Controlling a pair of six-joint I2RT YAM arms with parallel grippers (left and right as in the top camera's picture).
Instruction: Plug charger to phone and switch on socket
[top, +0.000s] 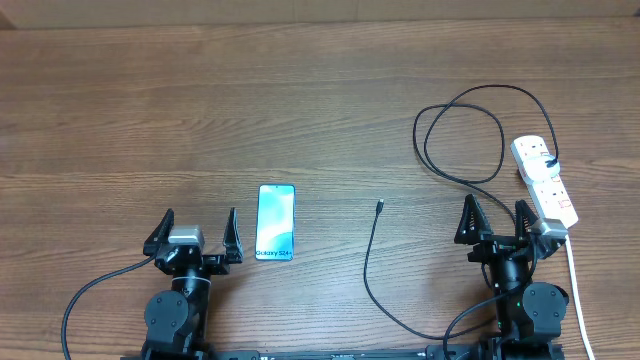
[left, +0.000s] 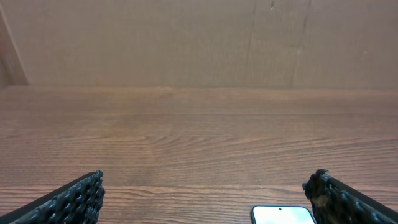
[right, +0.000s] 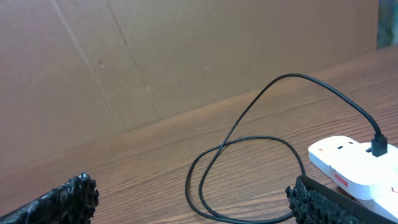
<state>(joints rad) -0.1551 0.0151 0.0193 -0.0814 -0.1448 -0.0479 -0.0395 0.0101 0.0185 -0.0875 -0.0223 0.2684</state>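
The phone (top: 275, 222) lies flat on the wooden table, its blue-cyan screen up; its top edge shows in the left wrist view (left: 283, 214). The black charger cable (top: 371, 250) runs from its connector tip (top: 380, 206) down and round, then loops (top: 460, 130) up to a plug in the white socket strip (top: 543, 181); the loop (right: 249, 155) and the strip (right: 348, 165) show in the right wrist view. My left gripper (top: 194, 232) is open and empty, left of the phone. My right gripper (top: 494, 222) is open and empty, just left of the strip.
The strip's thick white cord (top: 577, 290) runs toward the front edge at the right. A brown cardboard wall (left: 186, 43) stands behind the table.
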